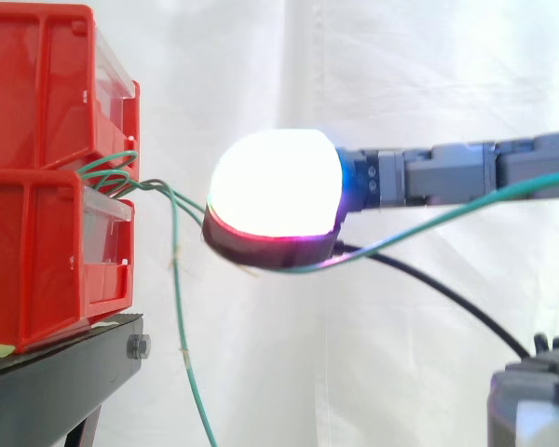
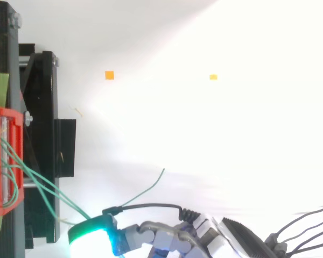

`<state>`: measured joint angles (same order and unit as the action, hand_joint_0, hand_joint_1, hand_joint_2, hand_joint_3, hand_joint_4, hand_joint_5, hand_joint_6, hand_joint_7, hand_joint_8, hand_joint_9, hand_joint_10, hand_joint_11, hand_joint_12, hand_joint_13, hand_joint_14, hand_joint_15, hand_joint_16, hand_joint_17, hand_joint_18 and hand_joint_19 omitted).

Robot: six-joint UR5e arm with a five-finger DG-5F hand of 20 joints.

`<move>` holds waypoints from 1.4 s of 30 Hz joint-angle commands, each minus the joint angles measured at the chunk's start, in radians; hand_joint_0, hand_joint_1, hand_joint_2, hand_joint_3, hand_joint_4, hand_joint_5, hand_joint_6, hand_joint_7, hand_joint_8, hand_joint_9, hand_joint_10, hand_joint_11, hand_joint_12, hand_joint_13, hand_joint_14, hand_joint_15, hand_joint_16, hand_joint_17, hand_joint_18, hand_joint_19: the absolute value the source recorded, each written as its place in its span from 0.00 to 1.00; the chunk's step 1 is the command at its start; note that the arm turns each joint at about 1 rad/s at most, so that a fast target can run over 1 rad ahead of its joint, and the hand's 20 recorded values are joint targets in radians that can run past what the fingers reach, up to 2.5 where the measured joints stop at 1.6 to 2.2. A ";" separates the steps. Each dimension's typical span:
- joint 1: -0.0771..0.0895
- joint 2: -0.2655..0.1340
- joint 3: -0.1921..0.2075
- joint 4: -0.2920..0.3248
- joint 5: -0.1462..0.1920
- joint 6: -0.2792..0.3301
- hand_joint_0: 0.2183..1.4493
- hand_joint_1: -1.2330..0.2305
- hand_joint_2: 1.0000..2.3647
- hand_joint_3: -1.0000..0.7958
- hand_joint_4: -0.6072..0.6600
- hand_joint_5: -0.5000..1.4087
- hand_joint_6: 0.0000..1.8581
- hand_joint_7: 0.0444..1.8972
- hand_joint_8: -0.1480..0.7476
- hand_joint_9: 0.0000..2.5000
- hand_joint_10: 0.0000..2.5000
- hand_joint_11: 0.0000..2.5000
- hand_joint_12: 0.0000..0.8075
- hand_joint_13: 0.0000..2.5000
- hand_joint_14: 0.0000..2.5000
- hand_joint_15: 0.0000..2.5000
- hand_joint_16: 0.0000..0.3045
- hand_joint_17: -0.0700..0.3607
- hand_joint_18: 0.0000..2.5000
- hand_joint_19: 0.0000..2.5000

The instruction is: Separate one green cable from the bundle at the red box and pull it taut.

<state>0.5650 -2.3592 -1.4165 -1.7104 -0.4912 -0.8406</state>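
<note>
Two stacked red bins (image 1: 47, 186) stand at the left on a black stand (image 1: 56, 382). A bundle of thin green cables (image 1: 112, 177) loops out of the gap between them. One green cable (image 1: 182, 197) runs from the bundle to my hand (image 1: 419, 177), passes between a white glowing fingertip (image 1: 275, 186) and a darker pad pressed beneath it, then trails off to the right. The hand is shut on that cable a short way right of the bins. From above, the hand (image 2: 169, 239) sits at the bottom edge, with its green glowing pad (image 2: 91, 231) near the cables (image 2: 37, 185).
Another green cable (image 1: 179, 307) hangs down from the bundle in front of the stand. A loose cable end (image 2: 151, 185) lies on the white floor. Small orange (image 2: 109, 75) and yellow (image 2: 213, 77) markers sit further off. A grey robot part (image 1: 536, 400) is at the lower right.
</note>
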 commanded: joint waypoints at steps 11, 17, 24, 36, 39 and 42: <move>0.007 0.000 -0.124 -0.175 0.003 0.333 0.16 0.53 0.00 0.28 0.62 0.13 0.27 0.30 0.55 0.62 0.01 0.41 0.57 0.57 0.01 0.38 0.28 0.61 0.46 0.26; -0.005 0.000 -0.177 -0.196 -0.001 0.457 0.16 0.52 0.00 0.28 0.62 0.13 0.27 0.30 0.55 0.56 0.01 0.38 0.57 0.52 0.01 0.35 0.28 0.61 0.44 0.26; -0.024 0.000 -0.223 -0.279 -0.018 0.591 0.15 0.52 0.00 0.28 0.59 0.13 0.27 0.30 0.55 0.41 0.01 0.30 0.56 0.40 0.01 0.29 0.29 0.62 0.41 0.25; -0.080 0.084 -0.266 -0.577 -0.082 0.776 0.15 0.51 0.00 0.28 0.58 0.13 0.27 0.31 0.56 0.26 0.00 0.13 0.53 0.24 0.01 0.17 0.28 0.61 0.33 0.25; -0.096 0.104 -0.300 -0.595 -0.084 0.793 0.14 0.51 0.00 0.28 0.58 0.13 0.27 0.31 0.56 0.21 0.00 0.10 0.51 0.19 0.00 0.14 0.25 0.56 0.25 0.24; -0.117 0.124 -0.340 -0.594 -0.098 0.799 0.14 0.51 0.00 0.28 0.57 0.13 0.27 0.31 0.54 0.18 0.00 0.08 0.48 0.13 0.00 0.12 0.23 0.54 0.18 0.24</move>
<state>0.4691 -2.2580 -1.7159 -2.2927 -0.5762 -0.0531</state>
